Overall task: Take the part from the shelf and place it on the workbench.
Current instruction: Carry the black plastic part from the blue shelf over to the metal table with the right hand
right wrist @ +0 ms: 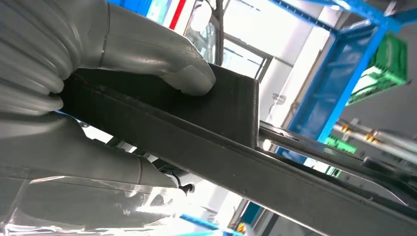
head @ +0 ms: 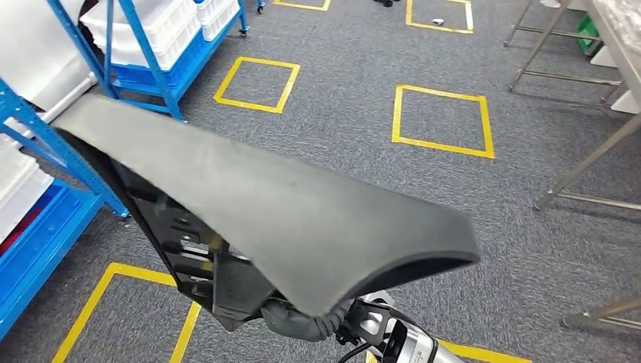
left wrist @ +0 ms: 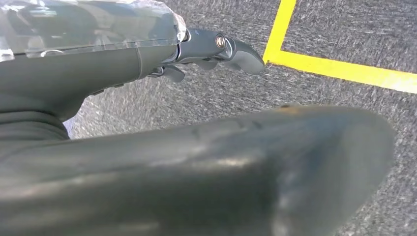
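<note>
step: carrying part (head: 287,219) to workbench (head: 616,38) | right hand (right wrist: 98,93): clamping part's edge, thumb on top | left hand (left wrist: 216,49): hanging over floor, holding nothing I can see, fingers spread open | part: up front, well short of workbench | care: keeping it level, turning slowly

The part (head: 287,219) hides the right hand (right wrist: 98,93); the blue shelf (head: 45,219) is cropped.
</note>
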You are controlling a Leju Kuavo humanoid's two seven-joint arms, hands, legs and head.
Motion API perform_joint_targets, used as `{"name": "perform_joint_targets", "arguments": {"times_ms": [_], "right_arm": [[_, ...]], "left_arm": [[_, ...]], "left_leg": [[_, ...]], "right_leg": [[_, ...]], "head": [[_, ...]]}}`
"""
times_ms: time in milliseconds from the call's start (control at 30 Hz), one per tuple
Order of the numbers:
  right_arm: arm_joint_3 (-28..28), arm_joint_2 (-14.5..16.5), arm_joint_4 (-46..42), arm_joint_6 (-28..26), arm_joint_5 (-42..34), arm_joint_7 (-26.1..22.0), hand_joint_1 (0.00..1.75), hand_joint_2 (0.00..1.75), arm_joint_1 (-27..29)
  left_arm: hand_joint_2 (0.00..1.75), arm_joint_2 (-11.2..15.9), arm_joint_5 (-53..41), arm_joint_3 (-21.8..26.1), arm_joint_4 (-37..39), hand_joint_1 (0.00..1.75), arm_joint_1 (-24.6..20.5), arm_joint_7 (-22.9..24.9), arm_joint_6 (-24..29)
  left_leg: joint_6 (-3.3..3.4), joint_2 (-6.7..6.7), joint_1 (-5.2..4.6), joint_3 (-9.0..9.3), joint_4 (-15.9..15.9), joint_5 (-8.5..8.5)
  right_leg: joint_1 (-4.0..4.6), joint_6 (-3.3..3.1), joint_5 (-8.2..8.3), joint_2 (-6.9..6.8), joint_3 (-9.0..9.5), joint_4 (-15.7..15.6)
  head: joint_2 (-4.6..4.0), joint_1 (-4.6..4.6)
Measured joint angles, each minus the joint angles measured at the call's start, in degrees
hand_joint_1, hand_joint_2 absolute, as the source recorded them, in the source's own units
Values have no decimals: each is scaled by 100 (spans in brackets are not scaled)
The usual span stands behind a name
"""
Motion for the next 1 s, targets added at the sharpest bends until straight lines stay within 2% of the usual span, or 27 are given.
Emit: {"name": "perform_joint_targets", "arguments": {"times_ms": [33,67,133,167,200,267,333,400,433,467,500,533,600,633,667,700,767,833,867,900,933,967,1000], "right_arm": [[-1,-15,10,42,-62,-1,173,175,0],[-5,-32,14,99,-130,-1,173,175,-1],[-29,-57,10,213,-221,-1,173,175,-6],[-54,-67,1,282,-257,-1,173,175,-2],[-89,-79,-12,360,-285,-1,173,175,5],[-180,-104,-53,545,-338,-1,173,175,36],[-282,-112,-96,727,-374,-1,173,175,64],[-378,-98,-116,878,-380,-1,173,175,90],[-419,-89,-115,930,-376,-1,173,175,109],[-460,-81,-113,971,-367,-1,173,175,137],[-497,-73,-112,990,-344,-1,173,175,167],[-529,-64,-110,988,-310,-1,173,175,196],[-586,-38,-108,937,-220,-1,173,175,252],[-614,-28,-108,891,-186,-1,173,175,277],[-647,-21,-109,842,-163,-1,173,175,311],[-683,-20,-110,792,-154,-1,173,175,352],[-778,-29,-115,711,-165,-1,173,175,457],[-866,-45,-129,664,-194,-1,173,175,543],[-898,-51,-139,648,-203,-1,173,175,570],[-927,-57,-150,632,-207,-1,173,175,596],[-951,-62,-158,614,-202,-1,173,175,620],[-974,-69,-162,585,-189,-1,173,175,649],[-992,-79,-163,555,-173,-1,173,175,674]], "left_arm": [[0,-3,0,6,0,0,3,3,10],[0,-7,0,14,0,0,1,3,19],[0,-16,0,31,0,0,2,13,35],[0,-19,0,39,0,0,5,23,46],[0,-22,0,50,0,0,6,35,59],[0,-32,0,91,0,0,-2,51,91],[0,-44,0,149,0,0,-15,44,128],[0,-48,0,189,0,0,1,38,161],[0,-48,0,200,0,0,19,44,172],[0,-49,0,213,0,0,37,53,180],[0,-49,0,222,0,0,46,75,188],[0,-49,0,229,0,0,49,104,200],[0,-44,0,235,0,0,40,188,236],[0,-42,0,235,0,0,34,221,252],[0,-38,0,234,0,0,30,246,267],[0,-33,0,234,1,0,28,261,280],[0,-17,1,233,1,0,21,265,305],[0,6,2,233,2,0,3,237,316],[0,17,1,233,2,0,-1,219,313],[0,31,1,233,2,0,1,206,306],[0,41,0,233,2,0,8,198,294],[0,48,0,232,2,0,14,194,276],[0,51,-1,231,2,0,13,191,256]], "left_leg": [[0,55,-8,6,1,-6],[-4,104,-14,16,0,-14],[-31,191,-34,31,-2,-30],[-53,237,-40,36,-4,-37],[-76,284,-45,42,-11,-43],[-130,367,-49,71,-25,-64],[-180,236,-50,8,170,-222],[-211,-10,-39,-293,828,-566],[-220,-78,-36,-488,1224,-721],[-230,-108,-32,-639,1513,-792],[-238,-120,-24,-695,1594,-747],[-245,-125,-12,-655,1474,-609],[-250,-210,26,-325,730,-192],[-244,-306,40,-165,377,-69],[-227,-392,48,-53,130,1],[-201,-454,46,-13,42,-11],[-125,-421,37,-7,13,-4],[-41,-332,44,14,-38,25],[-7,-279,48,23,-59,34],[15,-223,36,28,-65,33],[30,-165,25,27,-65,26],[36,-104,16,28,-64,19],[38,-46,8,31,-63,10]], "right_leg": [[11,-29,164,-34,144,-264],[39,-72,333,-122,353,-660],[122,-158,503,-334,677,-1286],[159,-187,509,-392,736,-1420],[180,-203,501,-378,739,-1444],[164,-240,533,-263,753,-1496],[123,-287,574,-166,810,-1582],[105,-320,589,-64,841,-1617],[106,-329,588,-9,842,-1615],[106,-332,586,57,844,-1610],[105,-331,584,124,848,-1603],[103,-326,580,188,854,-1593],[93,-295,556,314,863,-1554],[93,-271,540,371,847,-1517],[89,-243,532,422,822,-1488],[82,-215,532,464,796,-1472],[71,-150,543,533,761,-1473],[80,-89,437,393,695,-1332],[83,-64,297,266,585,-1098],[73,-43,116,133,420,-756],[55,-24,-65,63,216,-351],[37,-10,-176,31,38,-8],[22,-2,-188,15,-59,166]], "head": [[0,0],[0,0],[0,1],[0,1],[0,1],[0,0],[0,0],[0,0],[0,0],[0,0],[0,0],[0,0],[0,0],[0,0],[0,-1],[0,-1],[0,-1],[0,0],[0,1],[0,2],[0,1],[0,2],[0,2]]}}
